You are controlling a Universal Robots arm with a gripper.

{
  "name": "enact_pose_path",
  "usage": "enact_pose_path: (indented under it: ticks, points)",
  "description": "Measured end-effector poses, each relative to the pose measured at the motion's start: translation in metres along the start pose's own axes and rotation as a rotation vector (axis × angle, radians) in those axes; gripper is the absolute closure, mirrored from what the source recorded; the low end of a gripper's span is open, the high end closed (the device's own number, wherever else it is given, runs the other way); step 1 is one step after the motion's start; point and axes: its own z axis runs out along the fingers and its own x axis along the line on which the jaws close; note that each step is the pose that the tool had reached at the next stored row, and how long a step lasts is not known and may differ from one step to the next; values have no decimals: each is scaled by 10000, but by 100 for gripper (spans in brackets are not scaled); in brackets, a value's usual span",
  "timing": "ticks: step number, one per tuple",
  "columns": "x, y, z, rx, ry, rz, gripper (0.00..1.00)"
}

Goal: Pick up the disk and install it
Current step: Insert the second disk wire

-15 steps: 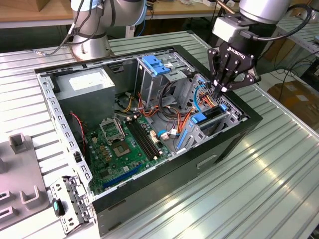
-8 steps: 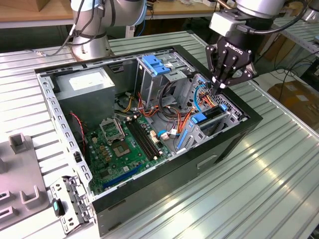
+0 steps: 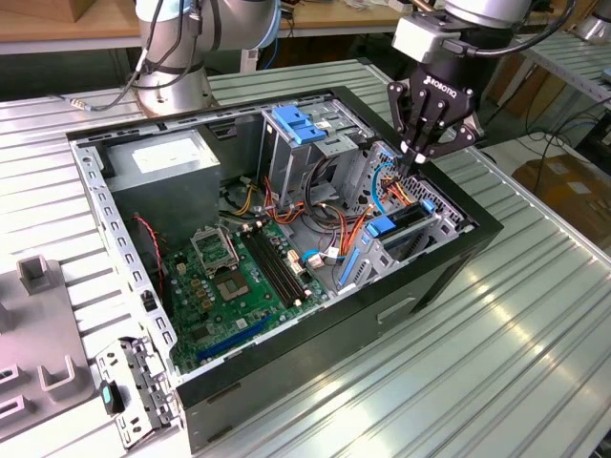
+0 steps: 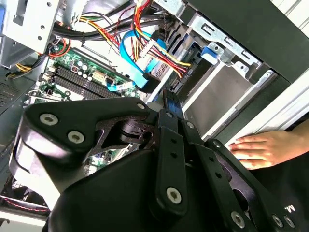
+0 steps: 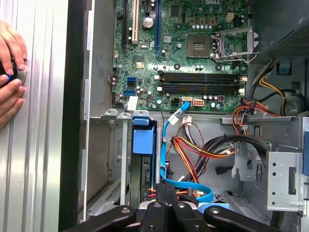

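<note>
The gripper [image 3: 417, 157] hung over the end of the open computer case [image 3: 449, 258] toward the exterior view's right, its fingers drawn together and pointing down among the cables [image 3: 396, 186] just above the drive bay [image 3: 406, 250]. In both wrist views the fingertips met with no gap, and whether anything thin was nipped between them could not be told. The disk [image 3: 399, 227] already sat edge-up in that bay, its blue plastic carrier end [image 5: 143, 137] plain in the first wrist view, and its dark top edge running along the bay toward the fingers. So the disk lay directly below and slightly in front of the claw, its long axis in line with the bay's slot and along the case wall beside it, not across it. A blue data ribbon [image 5: 186, 186] and a red, yellow and orange wire bundle [image 5: 193, 147] crossed the space near the fingertips. A person's hand [image 5: 10, 72] rested on the ribbed table [image 5: 43, 145] just outside the case, well apart from the claw; it appeared in the second wrist view too
</note>
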Motion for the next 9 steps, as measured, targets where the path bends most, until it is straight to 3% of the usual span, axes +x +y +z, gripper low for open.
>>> enact_pose_path:
  ticks: [9]
  points:
    - [-23, 39, -2, -2, 8, -1, 89]
